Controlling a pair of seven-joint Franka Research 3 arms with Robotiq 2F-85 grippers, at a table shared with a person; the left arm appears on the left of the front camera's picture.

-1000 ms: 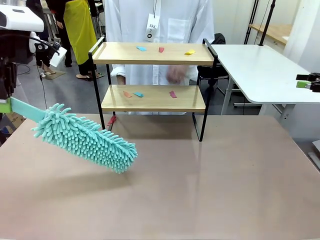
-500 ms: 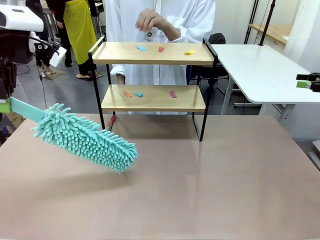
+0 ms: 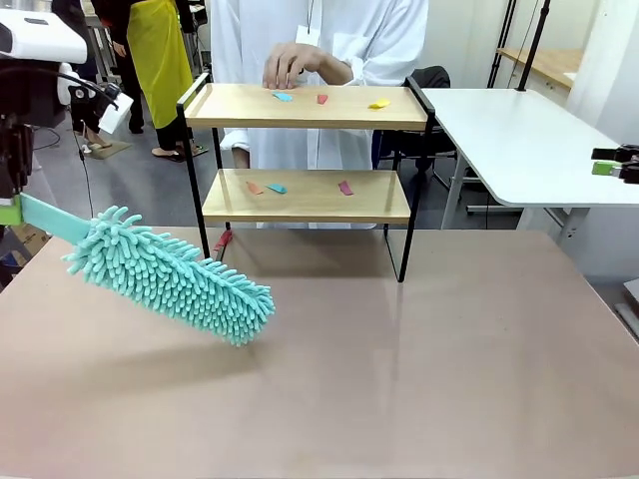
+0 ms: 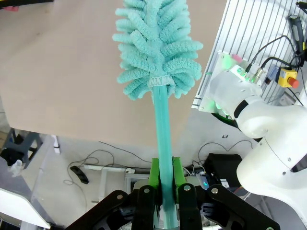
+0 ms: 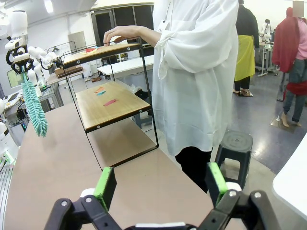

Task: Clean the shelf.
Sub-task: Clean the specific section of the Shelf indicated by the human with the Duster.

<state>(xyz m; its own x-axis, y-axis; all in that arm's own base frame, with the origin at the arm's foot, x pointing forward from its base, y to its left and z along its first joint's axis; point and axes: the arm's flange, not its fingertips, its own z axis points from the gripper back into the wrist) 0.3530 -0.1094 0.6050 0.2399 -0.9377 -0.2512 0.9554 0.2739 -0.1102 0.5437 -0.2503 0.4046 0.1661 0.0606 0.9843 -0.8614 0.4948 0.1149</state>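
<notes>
The shelf (image 3: 300, 120) stands at the table's far side, with small coloured scraps (image 3: 322, 99) on its top board and more scraps (image 3: 277, 188) on the lower board. My left gripper (image 3: 9, 212) sits at the left edge, shut on the handle of a teal fluffy duster (image 3: 170, 274) that slants down over the table, well short of the shelf. In the left wrist view the green pads (image 4: 154, 175) clamp the duster's handle (image 4: 162, 129). My right gripper (image 3: 609, 168) hangs far right, its jaws open and empty (image 5: 160, 184). A person's hand (image 3: 288, 66) rests over the top board.
The person in a white coat (image 5: 192, 72) stands right behind the shelf (image 5: 110, 103). A white side table (image 3: 519, 140) lies at the right, and a dark stool (image 5: 235, 143) stands beside the person. The brown tabletop (image 3: 399, 379) spreads in front of the shelf.
The person's hand rose from behind the lower board, then came down over the top board's left end. Both arms and the duster stayed still.
</notes>
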